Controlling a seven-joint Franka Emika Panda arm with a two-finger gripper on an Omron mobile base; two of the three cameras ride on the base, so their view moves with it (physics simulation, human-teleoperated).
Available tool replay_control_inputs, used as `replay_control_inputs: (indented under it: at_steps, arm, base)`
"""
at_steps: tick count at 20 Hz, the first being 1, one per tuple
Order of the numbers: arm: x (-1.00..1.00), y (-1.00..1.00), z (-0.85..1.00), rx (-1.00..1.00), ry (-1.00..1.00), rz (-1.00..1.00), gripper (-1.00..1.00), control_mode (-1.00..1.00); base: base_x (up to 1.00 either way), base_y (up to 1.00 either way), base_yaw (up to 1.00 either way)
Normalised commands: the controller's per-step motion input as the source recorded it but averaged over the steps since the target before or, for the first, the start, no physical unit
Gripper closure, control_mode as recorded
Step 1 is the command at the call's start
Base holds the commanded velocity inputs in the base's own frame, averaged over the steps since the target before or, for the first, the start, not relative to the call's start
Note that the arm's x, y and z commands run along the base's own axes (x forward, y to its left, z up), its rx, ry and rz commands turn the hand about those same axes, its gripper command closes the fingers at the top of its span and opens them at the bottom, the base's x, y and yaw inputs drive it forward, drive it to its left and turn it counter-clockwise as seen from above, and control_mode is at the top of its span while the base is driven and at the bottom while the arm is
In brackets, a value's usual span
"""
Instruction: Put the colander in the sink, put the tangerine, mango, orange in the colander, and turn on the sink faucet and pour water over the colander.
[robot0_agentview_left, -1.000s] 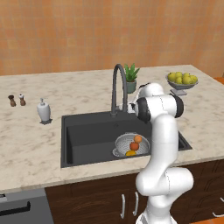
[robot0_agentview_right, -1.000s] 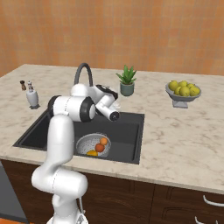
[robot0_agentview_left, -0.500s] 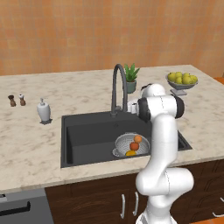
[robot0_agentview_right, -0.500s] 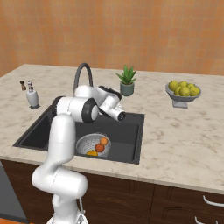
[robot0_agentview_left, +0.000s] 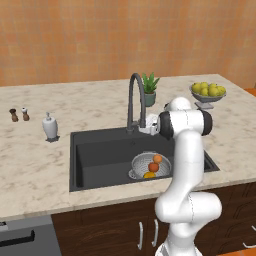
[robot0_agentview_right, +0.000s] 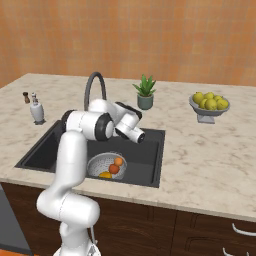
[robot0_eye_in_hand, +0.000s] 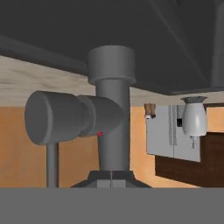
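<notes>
Fingers closed w/ nothing between them; gripper (robot0_agentview_left: 145, 125) sitting right at the base of the tap (robot0_agentview_left: 135, 100), just beside its side lever (robot0_eye_in_hand: 65, 117), which is looming close in the hand view; touching or not, can't tell; colander (robot0_agentview_left: 149, 166) resting in the sink (robot0_agentview_left: 95, 152), front right part, w/ three fruits inside, two orange ones and a yellow-orange one at the front edge; no water running yet; so placing and loading look done, and the tap step seems to be the one in hand; next move prob. needs the shut fingers nudging the lever over, then the spout aimed above the colander, since it's arching toward the sink's middle now.
</notes>
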Motion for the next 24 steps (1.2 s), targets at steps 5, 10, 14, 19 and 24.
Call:
replay_control_inputs:
  at_steps: [5,10,14,19,24]
  arm:
    - [0.63,0.03,0.0,0.07,-0.02,0.02,1.0,-1.0]
    - [0.78,0.0,-0.06,0.08,0.0,0.0,1.0,-1.0]
    - [0.59,0.02,-0.02,0.1,-0.05,-0.04,1.0,-1.0]
    - [0.58,0.0,0.05,0.12,0.0,-0.34,1.0,-1.0]
    - [0.76,-0.3,0.11,0.25,0.19,-0.48,1.0,-1.0]
  base:
    - [0.0,0.0,0.0]
    - [0.0,0.0,0.0]
    - [0.0,0.0,0.0]
    - [0.0,0.0,0.0]
    - [0.0,0.0,0.0]
